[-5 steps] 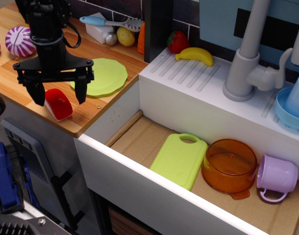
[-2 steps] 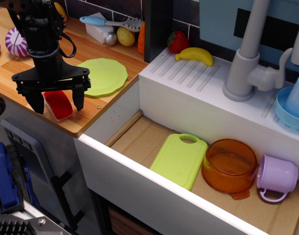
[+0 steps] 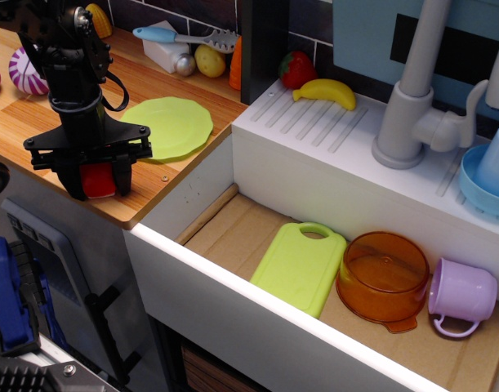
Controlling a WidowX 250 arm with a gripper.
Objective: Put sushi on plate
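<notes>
The sushi [image 3: 97, 180], glossy red over a white base, sits near the front edge of the wooden counter. My black gripper [image 3: 96, 181] is lowered over it with a finger on each side, jaws closed against it. The round lime-green plate [image 3: 171, 126] lies flat on the counter just behind and to the right of the gripper, with nothing on it.
A purple-and-white striped ball [image 3: 25, 70] is at the back left. A spatula [image 3: 184, 37], a strawberry [image 3: 296, 69] and a banana [image 3: 327, 91] are at the back. The sink holds a green cutting board [image 3: 300, 266], an orange bowl [image 3: 383, 278] and a purple mug [image 3: 461, 296].
My gripper has dropped down around the sushi and its fingers have closed in from wide open to pressing on the piece's sides.
</notes>
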